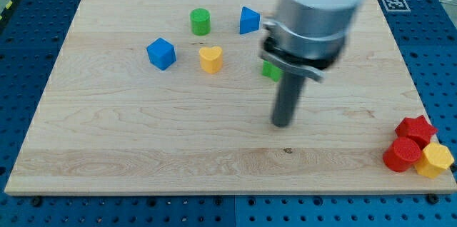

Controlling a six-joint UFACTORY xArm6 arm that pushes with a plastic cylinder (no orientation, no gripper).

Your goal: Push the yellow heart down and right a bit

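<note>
A: Yellow heart block [211, 59]? Gripper state?
B: Heart is between blue cube [161, 53] and the arm. No gripper; my tip [283, 123] is lower right of heart, apart.
A: Should circle to heart's upper left, then shove gently.

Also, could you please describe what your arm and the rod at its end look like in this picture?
My arm shows as a wide, light grey cylinder, blurred at the view's top. Below it sits a black collar with a flat bracket edge. From that hangs a straight dark grey rod, round in section, ending in my tip. I see no cables or markings.
</note>
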